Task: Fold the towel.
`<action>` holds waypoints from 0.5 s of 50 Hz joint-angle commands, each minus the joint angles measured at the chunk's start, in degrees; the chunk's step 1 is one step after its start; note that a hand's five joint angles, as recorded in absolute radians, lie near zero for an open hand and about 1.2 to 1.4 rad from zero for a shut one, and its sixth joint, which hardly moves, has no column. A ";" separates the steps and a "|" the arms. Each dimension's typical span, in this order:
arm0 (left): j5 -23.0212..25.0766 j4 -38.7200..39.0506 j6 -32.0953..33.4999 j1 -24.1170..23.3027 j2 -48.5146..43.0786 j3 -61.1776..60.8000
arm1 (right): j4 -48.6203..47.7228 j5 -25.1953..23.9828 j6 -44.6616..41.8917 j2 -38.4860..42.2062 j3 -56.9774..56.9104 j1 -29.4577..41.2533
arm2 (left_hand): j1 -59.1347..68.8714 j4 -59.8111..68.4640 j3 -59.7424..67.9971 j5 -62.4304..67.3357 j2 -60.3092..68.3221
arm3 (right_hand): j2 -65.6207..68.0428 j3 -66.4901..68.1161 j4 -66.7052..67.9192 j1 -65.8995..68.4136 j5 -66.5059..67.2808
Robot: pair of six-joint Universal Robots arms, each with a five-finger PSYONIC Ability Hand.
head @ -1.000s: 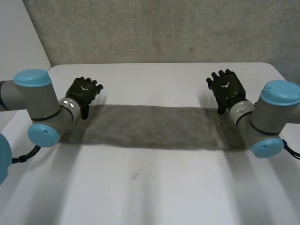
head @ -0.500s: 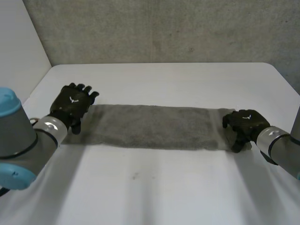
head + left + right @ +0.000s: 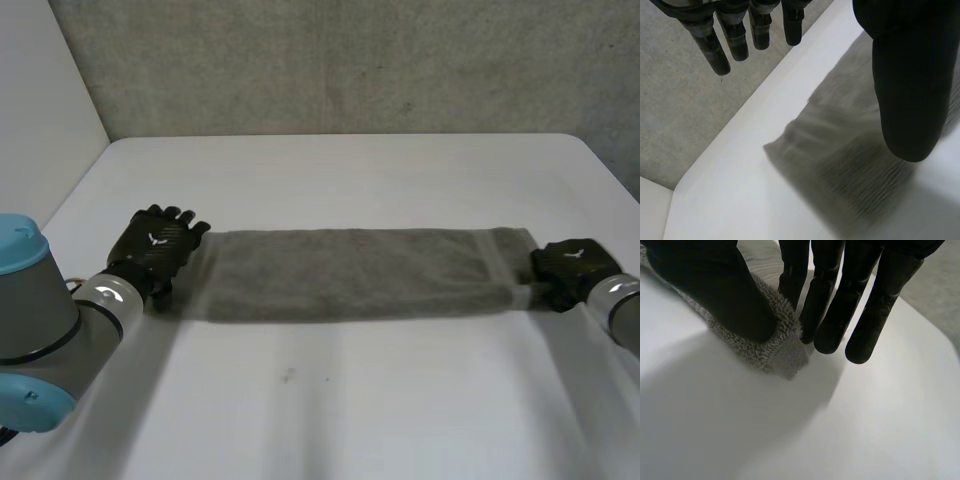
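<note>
- Towel: long strip across the table's middle, reaching towards its left and right edges.
- Right hand pinches a right-end corner; left hand, fingers straight, holds nothing at the left end.
- Soft, limp, light: probably best gripped by corners.

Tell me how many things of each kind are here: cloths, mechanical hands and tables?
grey terry towel, spread in a long strip: 1
black robot hands: 2, the left hand at one end of the towel and the right hand at the other
white table: 1
Total: 4
</note>
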 commanded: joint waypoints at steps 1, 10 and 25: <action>0.00 0.01 0.02 0.09 0.85 -0.50 | 0.56 2.40 -6.15 -1.36 -3.08 -8.32 | 0.61 0.80 0.85 -1.16 0.97 | 12.77 12.40 11.85 26.14 14.93; 0.00 0.01 -0.16 0.09 1.90 -0.50 | 3.19 2.49 -6.44 -7.76 -7.56 -7.29 | 0.95 1.14 1.18 -0.82 1.30 | 12.77 12.40 11.85 26.14 14.93; -0.08 0.01 -1.21 0.09 2.43 -0.94 | -3.40 -4.19 -10.90 -6.02 -11.95 29.12 | 0.95 1.14 1.18 -0.82 1.30 | 12.77 12.40 11.85 26.14 14.93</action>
